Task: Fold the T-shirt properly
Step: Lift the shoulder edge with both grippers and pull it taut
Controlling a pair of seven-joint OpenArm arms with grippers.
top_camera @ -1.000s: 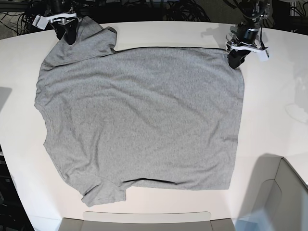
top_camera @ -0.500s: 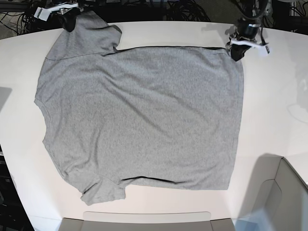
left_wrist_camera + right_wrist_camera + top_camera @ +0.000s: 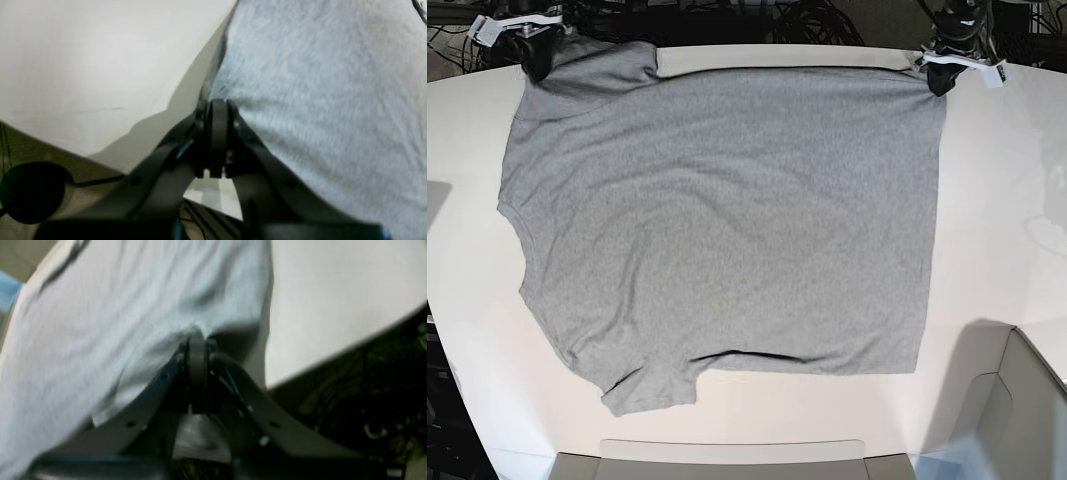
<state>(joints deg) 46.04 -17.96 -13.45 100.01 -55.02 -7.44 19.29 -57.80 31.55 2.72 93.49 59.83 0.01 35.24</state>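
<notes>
Base view: your L pincer [image 3: 939, 92] is shut on the upper corner of the T-shirt [image 3: 727, 220], at the view's upper R. Your R pincer [image 3: 535, 78] is shut on the shirt near its other upper corner, at the view's upper L. Wrist views agree: fingertips together w/ grey cloth pinched at the tips, both sides.

Shirt lies mostly flat on the white table [image 3: 997, 220], spanning the gap between your two pincers & spreading from them toward the view's bottom. Top edge runs nearly straight pincer to pincer; just beside your R pincer a sleeve-like flap bunches up. A second flap sticks out at the shirt's bottom L, well apart from both pincers. Plain side up, no lettering visible.

Containers: one grey bin-like thing [image 3: 1017, 400] at the view's lower R corner, well apart from your L pincer, only partly in frame; light blue patch [image 3: 937, 468] beside it at the bottom edge. Contents: can't tell.
</notes>
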